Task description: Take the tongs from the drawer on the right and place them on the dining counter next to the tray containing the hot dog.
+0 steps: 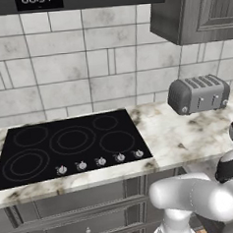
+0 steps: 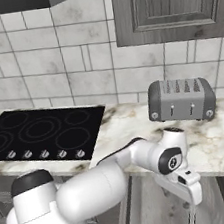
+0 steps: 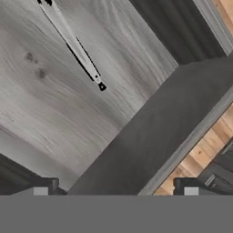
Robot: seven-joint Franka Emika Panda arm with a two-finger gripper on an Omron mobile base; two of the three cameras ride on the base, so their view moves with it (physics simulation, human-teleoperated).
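Observation:
My gripper (image 3: 116, 187) is open, its two dark fingertips (image 3: 45, 185) wide apart with nothing between them. It faces a grey wood-grain drawer bottom (image 3: 50, 109) with the slim silver tongs toward the upper left. This is the drawer; it is open and its inside shows. In the right base view my arm bends down over the worktop's edge, and the hand (image 2: 187, 184) hangs in front of the cabinets below the toaster. The tongs are in view. The dining counter, the tray and the hot dog are out of view.
A marble worktop (image 1: 179, 134) holds a black cooktop (image 1: 66, 144) with several knobs and a silver toaster (image 2: 181, 99) at the right. Grey upper cabinets (image 2: 169, 5) hang above. Grey drawer fronts (image 1: 85, 209) sit under the cooktop. Wooden floor (image 3: 205, 150) lies beside a dark grey band.

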